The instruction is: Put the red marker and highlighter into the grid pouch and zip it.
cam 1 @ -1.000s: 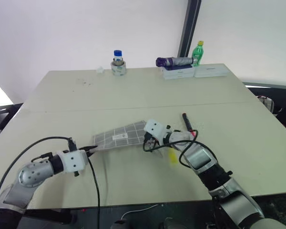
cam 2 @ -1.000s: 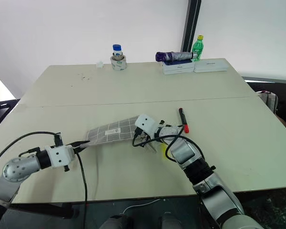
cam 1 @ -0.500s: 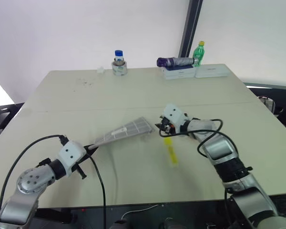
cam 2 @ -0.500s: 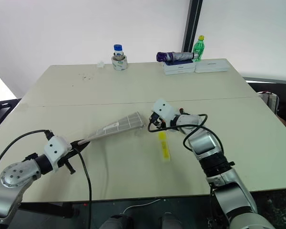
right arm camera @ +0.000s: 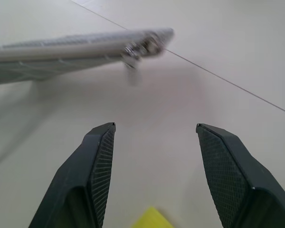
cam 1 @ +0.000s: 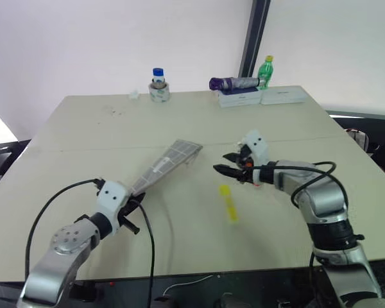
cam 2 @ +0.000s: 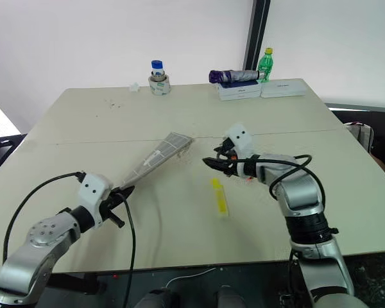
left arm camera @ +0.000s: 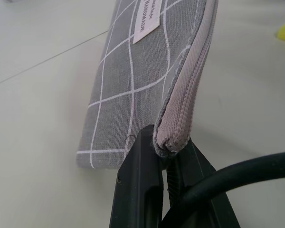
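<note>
A: While the left gripper point(left arm camera: 167, 156) pinches the near corner of the grid pouch point(cam 1: 165, 165), where's everything else?

B: Highlighter point(cam 1: 229, 203) lies flat on the table point(cam 1: 179, 125), right of the pouch, well apart. Right gripper point(cam 1: 226, 163) hovers between pouch and highlighter, above the table, fingers point(right arm camera: 97, 161) spread, nothing in them.

A: Pouch flat?

B: No, tilted on edge, zipper side facing right, far end toward the bottles.

A: Red marker?

B: A red bit pokes out just behind the right gripper's wrist, right of the pouch; mostly hidden.
</note>
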